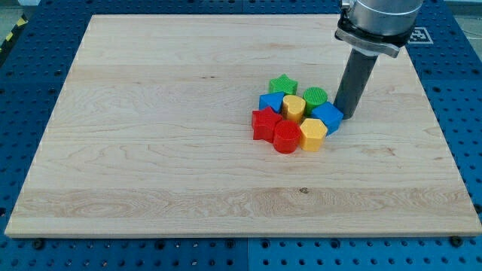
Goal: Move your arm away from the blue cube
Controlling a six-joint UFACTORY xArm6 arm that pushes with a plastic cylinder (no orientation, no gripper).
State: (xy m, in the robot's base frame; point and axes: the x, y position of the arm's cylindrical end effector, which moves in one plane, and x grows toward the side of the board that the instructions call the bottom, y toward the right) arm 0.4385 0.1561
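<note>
The blue cube (328, 117) lies at the right edge of a tight cluster of blocks on the wooden board (151, 113). My tip (346, 115) is down on the board right beside the cube, on its right side, touching or nearly touching it. The cluster also holds a green star (283, 84), a green cylinder (315, 97), a yellow heart (294, 107), a second blue block (269, 102), a red star (265, 123), a red cylinder (286, 138) and a yellow block (312, 134).
The arm's grey body (379, 19) hangs over the board's upper right corner. A blue perforated table (467, 113) surrounds the board on all sides.
</note>
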